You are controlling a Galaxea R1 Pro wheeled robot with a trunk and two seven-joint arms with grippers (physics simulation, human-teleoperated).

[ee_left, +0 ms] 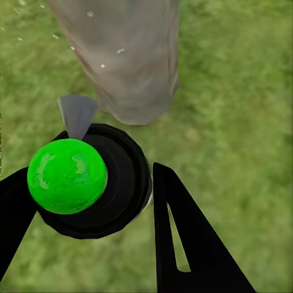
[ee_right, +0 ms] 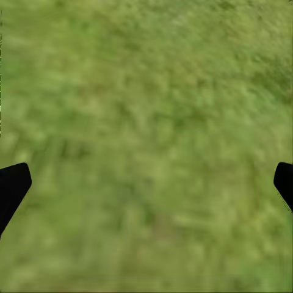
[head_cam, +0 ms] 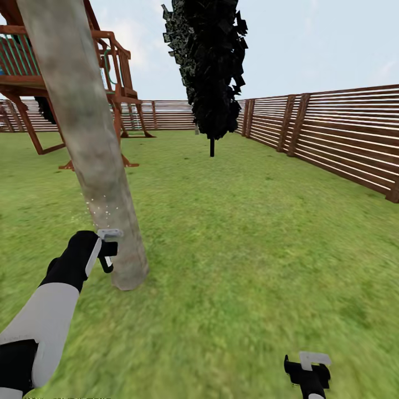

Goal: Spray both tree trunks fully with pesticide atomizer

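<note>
1. Left gripper (head_cam: pixel 105 252) at lower left of the head view, clenched on the atomizer (ee_left: pixel 91 183); the bottle sits between both fingers (ee_left: pixel 189 244), its round top showing bright green.
2. Atomizer is just beside the trunk (head_cam: pixel 91 144), near its base.
3. Trunk leans across the left of the frame, from top left down to the grass (head_cam: pixel 249 249).
4. Whitish specks (head_cam: pixel 100 208) are scattered on the trunk just above the gripper.
5. Right gripper (head_cam: pixel 307 371) at bottom right, released, fingers spread wide over grass.
6. Black cypress (head_cam: pixel 210 66) top centre; fence (head_cam: pixel 332 138) right; wooden play frame (head_cam: pixel 33 72) upper left.
</note>
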